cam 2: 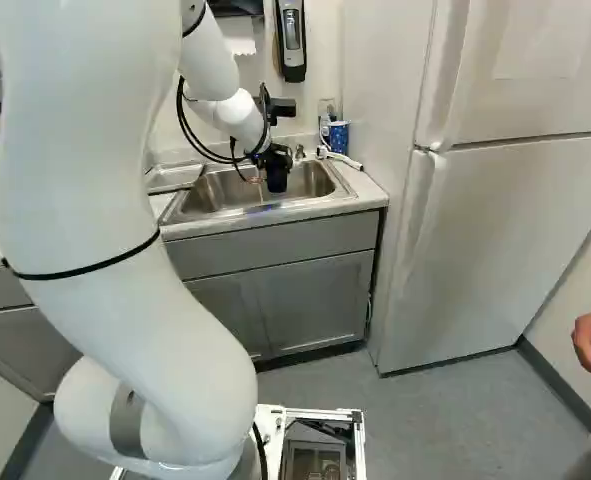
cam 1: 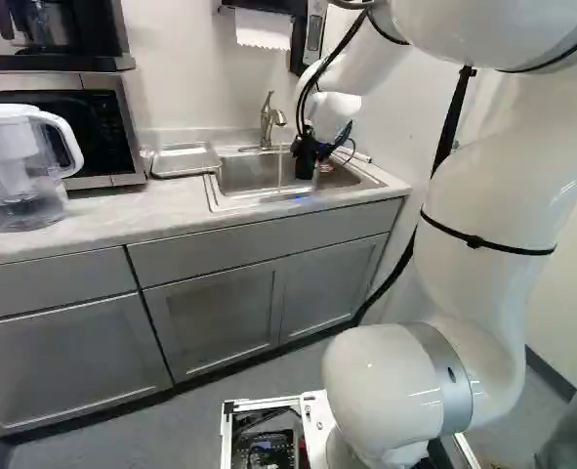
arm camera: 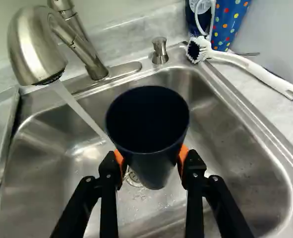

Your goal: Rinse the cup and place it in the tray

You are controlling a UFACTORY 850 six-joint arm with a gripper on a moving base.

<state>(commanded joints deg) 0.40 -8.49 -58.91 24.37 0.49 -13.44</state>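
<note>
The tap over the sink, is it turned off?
No, a stream of water runs from the tap down toward the sink.

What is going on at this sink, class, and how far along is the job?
A white robot arm is holding a dark cup over the sink, its gripper closed on the cup from two sides. Water is running from the faucet; the stream seems to pass beside the cup rather than into it. The tray lies next to the sink, and the cup has not been placed there yet.
</note>
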